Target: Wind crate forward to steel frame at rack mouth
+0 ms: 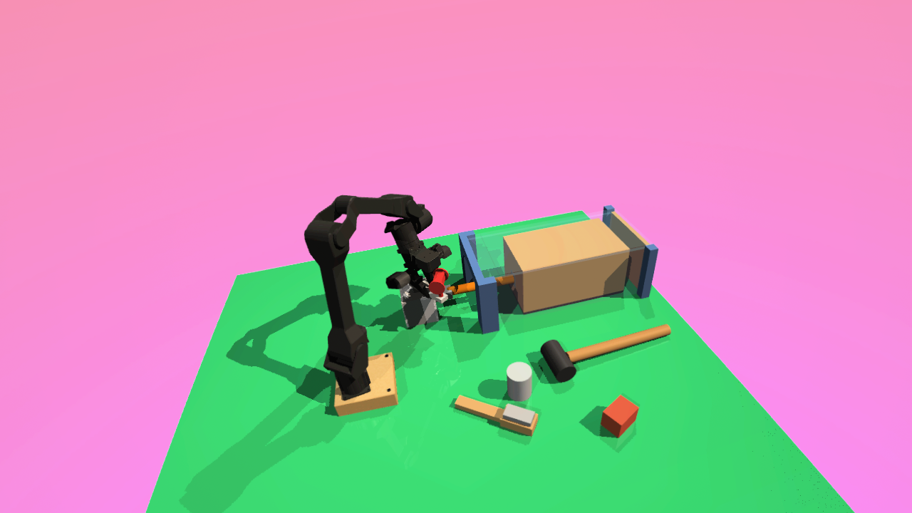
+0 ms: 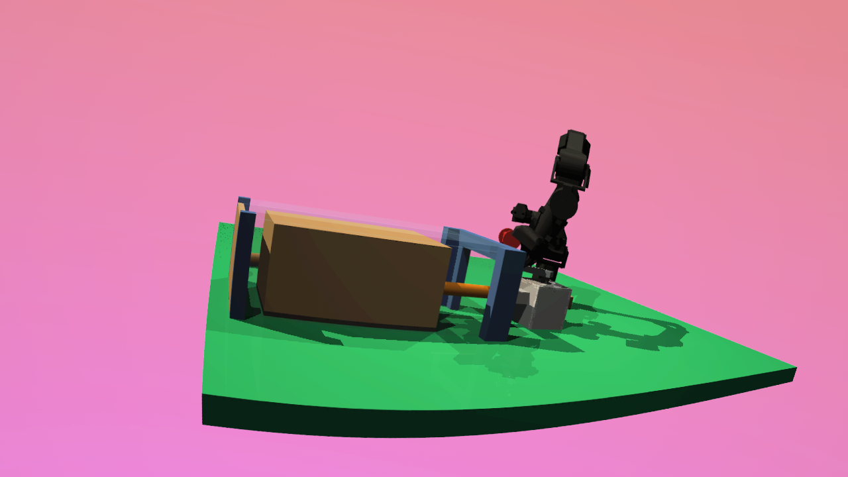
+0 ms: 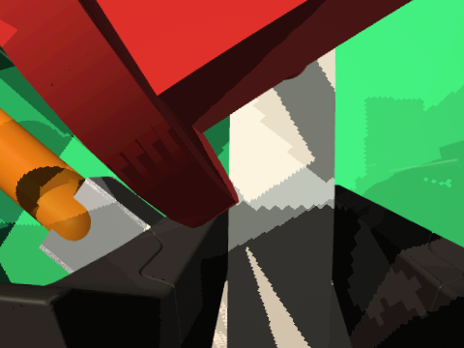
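My gripper [image 1: 423,288] [image 2: 542,267] [image 3: 280,232] is shut on the grey bar of the winch handle, low over the winch. The handle's red knob [image 1: 437,281] [image 2: 508,238] [image 3: 208,34] stands beside the fingers, on the rack side. The grey winch [image 1: 419,311] [image 2: 548,309] sits on the bench in front of the rack; its hole and the handle's key are hidden. An orange strap [image 1: 464,288] [image 2: 467,289] [image 3: 24,155] runs from it to the crate [image 1: 573,274] [image 2: 356,272]. The crate sits flat, with a gap between its front and the blue steel frame [image 1: 487,306] [image 2: 503,296].
A black-headed mallet [image 1: 558,360], a white cylinder [image 1: 519,381], a wooden brush [image 1: 478,407] and a red block [image 1: 619,415] lie on the green bench [image 1: 318,459] [image 2: 356,379], on the near side in the top view. Clear panels cover the crate; a blue-posted wooden back [image 1: 648,271] stands behind it.
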`<state>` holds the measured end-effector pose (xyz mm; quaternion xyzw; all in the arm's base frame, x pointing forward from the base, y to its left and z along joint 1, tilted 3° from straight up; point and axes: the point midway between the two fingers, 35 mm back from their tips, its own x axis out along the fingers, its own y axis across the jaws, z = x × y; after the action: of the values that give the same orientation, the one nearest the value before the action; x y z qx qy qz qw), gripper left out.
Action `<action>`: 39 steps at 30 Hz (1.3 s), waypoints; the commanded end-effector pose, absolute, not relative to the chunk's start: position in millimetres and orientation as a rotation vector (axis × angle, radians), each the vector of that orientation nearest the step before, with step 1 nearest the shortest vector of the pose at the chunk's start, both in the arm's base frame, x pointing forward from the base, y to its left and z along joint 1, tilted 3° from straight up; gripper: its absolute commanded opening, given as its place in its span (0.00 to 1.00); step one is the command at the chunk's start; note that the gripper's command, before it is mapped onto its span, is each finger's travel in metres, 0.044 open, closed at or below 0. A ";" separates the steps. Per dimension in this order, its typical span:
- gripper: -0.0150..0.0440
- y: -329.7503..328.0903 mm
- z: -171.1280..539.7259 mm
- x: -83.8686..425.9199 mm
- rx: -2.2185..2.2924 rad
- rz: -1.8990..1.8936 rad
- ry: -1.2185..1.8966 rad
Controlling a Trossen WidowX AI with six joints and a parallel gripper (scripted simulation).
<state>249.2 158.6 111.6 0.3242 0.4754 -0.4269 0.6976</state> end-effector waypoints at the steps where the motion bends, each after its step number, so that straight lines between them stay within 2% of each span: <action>1: 0.25 158.2 110.2 247.3 0.743 -0.985 1.056; 39: 0.25 153.8 109.3 227.7 0.962 -1.325 0.961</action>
<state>229.4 153.4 110.7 0.4071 0.4159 -0.5564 0.5931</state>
